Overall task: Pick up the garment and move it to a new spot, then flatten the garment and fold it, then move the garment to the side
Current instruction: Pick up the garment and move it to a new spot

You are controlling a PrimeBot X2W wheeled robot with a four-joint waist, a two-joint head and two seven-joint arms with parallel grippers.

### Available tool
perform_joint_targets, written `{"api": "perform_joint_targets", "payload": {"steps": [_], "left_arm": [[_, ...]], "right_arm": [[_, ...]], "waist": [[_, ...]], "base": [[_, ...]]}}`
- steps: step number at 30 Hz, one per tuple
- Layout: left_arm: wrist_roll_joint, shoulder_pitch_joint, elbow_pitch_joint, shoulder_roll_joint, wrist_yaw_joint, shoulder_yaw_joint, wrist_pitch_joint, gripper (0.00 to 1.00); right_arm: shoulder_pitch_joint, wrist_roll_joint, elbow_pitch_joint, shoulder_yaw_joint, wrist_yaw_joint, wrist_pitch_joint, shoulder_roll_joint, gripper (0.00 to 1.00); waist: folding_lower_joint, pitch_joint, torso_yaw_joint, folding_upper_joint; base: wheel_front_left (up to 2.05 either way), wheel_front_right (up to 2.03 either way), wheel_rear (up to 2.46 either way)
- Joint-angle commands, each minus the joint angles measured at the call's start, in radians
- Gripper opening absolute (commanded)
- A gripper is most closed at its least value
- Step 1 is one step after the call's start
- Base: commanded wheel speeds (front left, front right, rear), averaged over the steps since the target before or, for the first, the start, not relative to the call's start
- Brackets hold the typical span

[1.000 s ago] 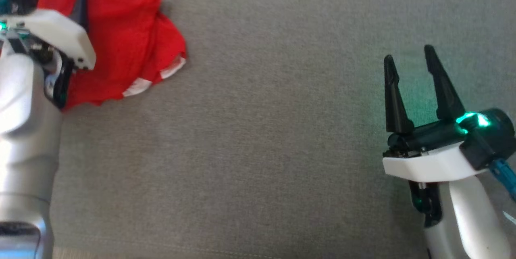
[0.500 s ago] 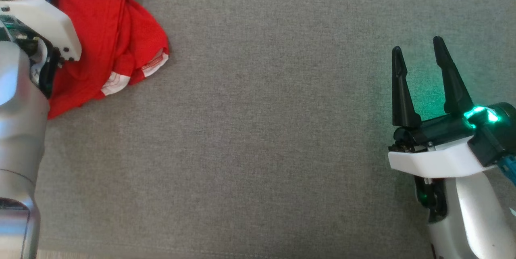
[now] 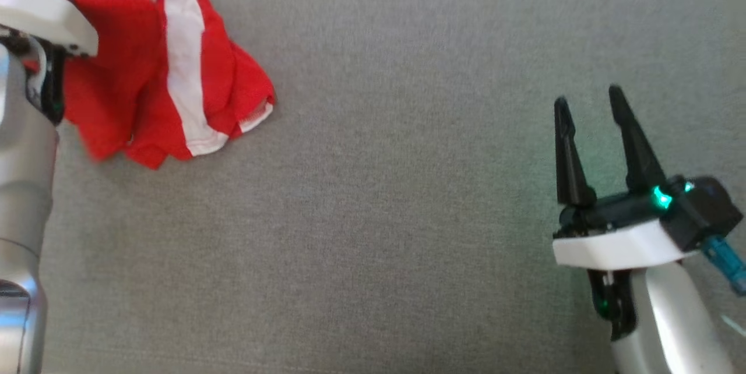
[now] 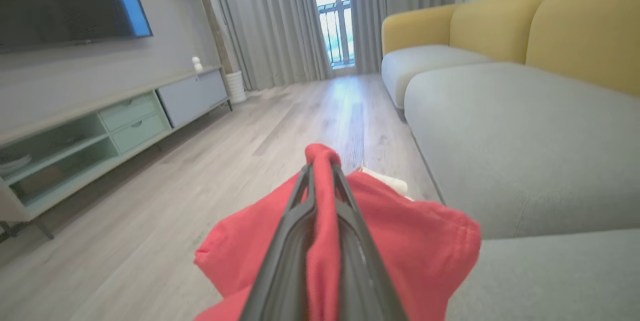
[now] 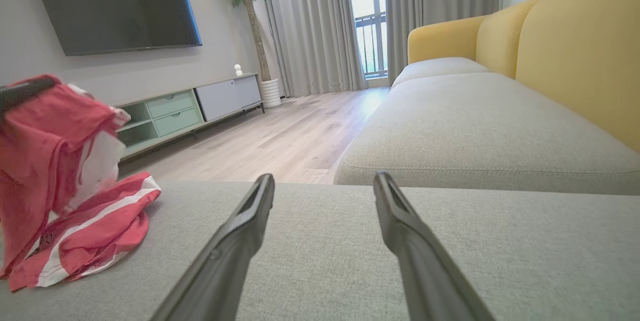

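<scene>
Garment (image 3: 145, 71) (image 5: 60, 171), red with white stripes, is at the far left of the grey seat (image 3: 408, 187). Its lower part rests on the cushion and its top is pulled up. From my side, the rest of the seat toward the right is open fabric, with plenty of room to carry it across. In the left wrist view the seat is just right of the cloth, with wood floor (image 4: 200, 171) to the left.

A second ago the left fingers stood spread over a low red heap. Now the heap is drawn up and a broad white stripe (image 3: 183, 71) shows down its front.

The left gripper (image 4: 320, 171) has its fingers pressed together on a red fold that pokes out past the tips. The right gripper (image 3: 588, 95) (image 5: 324, 177) hovers well apart from the cloth, fingers spread wide as before, holding nothing.
</scene>
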Motion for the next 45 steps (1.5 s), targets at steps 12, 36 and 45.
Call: {"api": "perform_joint_targets", "payload": {"steps": [12, 36, 45], "left_arm": [[0.026, 0.095, -0.406, 0.015, 0.032, 0.014, -0.014, 0.0], [0.015, 0.238, -0.625, -0.282, 0.074, -0.262, 0.107, 1.0], [0.005, 0.241, -0.568, -0.191, 0.142, -0.154, -0.005, 1.0]], "right_arm": [[0.038, 0.063, 0.014, 0.056, -0.001, -0.013, 0.015, 1.0], [-0.023, 0.158, -0.033, 0.056, -0.001, -0.014, 0.015, 1.0], [-0.013, 0.145, -0.037, 0.026, -0.001, -0.014, 0.015, 1.0]], "waist": [[0.0002, -0.166, -0.03, 0.0], [0.0002, -0.085, -0.374, 0.0], [0.0002, -0.097, -0.326, 0.0]], "base": [[0.0, 0.0, 0.0], [0.0, 0.0, 0.0], [0.0, 0.0, 0.0]]}}
